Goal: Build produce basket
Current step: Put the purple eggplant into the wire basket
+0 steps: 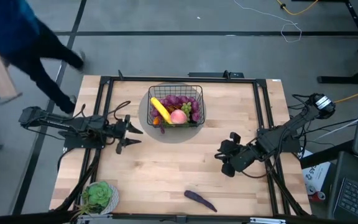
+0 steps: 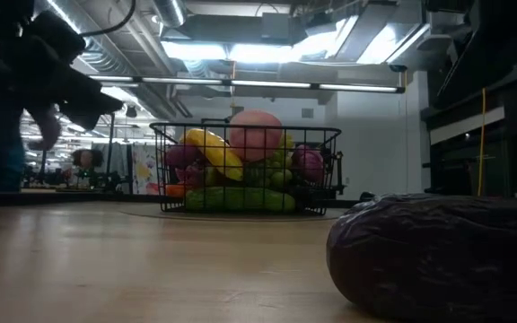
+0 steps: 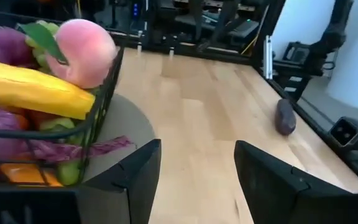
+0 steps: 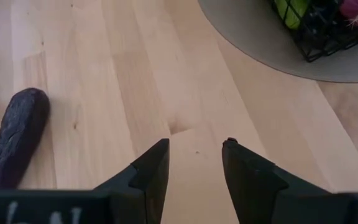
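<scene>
Black basket [image 1: 197,99], purple eggplant [image 1: 200,200]

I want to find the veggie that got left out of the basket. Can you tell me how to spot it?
Start at the wooden table and find the black wire basket full of fruit in the middle. Now look away from it to the table's near edge, well to the right of the potted plant. There the eggplant lies alone on bare wood: long, dark purple, the only produce outside the basket.

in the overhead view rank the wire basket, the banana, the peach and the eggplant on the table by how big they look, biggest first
1. basket, by far the largest.
2. eggplant and banana: both long and slim and look about alike, so no ranking between them.
3. peach, the smallest, a short round shape.
</scene>
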